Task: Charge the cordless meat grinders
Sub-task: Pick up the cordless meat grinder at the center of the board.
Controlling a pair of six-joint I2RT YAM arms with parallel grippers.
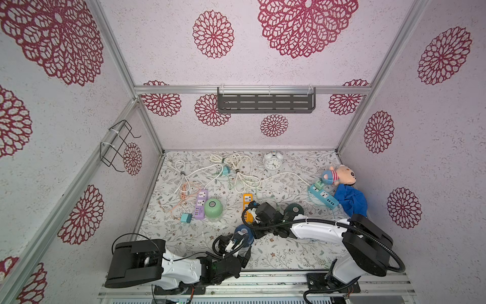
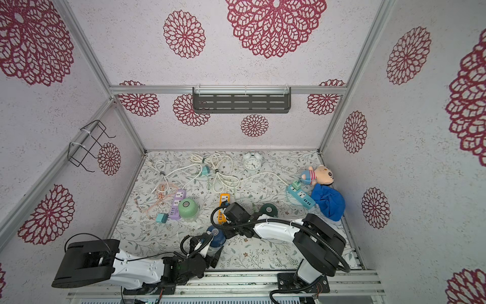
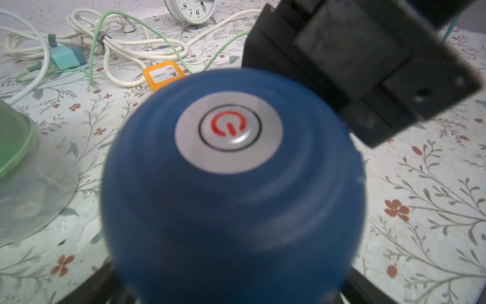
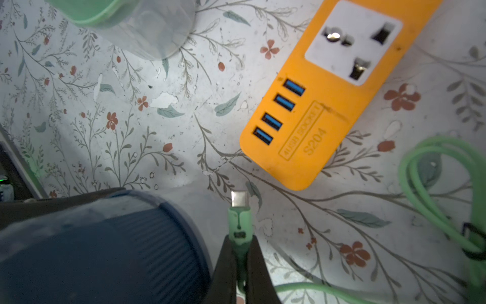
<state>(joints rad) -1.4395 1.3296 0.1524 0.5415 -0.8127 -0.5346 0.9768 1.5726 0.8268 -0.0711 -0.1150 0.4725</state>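
Bringing the charging plug to the navy grinder (image 3: 231,200) reads as the step in hand. That grinder stands near the front of the table (image 1: 276,258), button up, between the fingers of the left tool (image 1: 236,242), which is spread about as wide as it goes. Whether its pads actually press on the body I cannot tell. The right tool (image 4: 240,246) is closed tight on a green cable (image 4: 431,168) just behind its plug (image 4: 238,218). The metal tip juts forward just beside the navy grinder and short of the orange power strip (image 4: 328,118), whose four USB ports (image 4: 284,102) sit empty. The mint grinder (image 1: 213,208) and dark green grinder (image 1: 294,209) stand further back, either side of that strip. Next, I judge, the tip must be squared to the grinder's socket — hidden in every view — and pushed straight in while the left tool keeps the body from sliding or turning.
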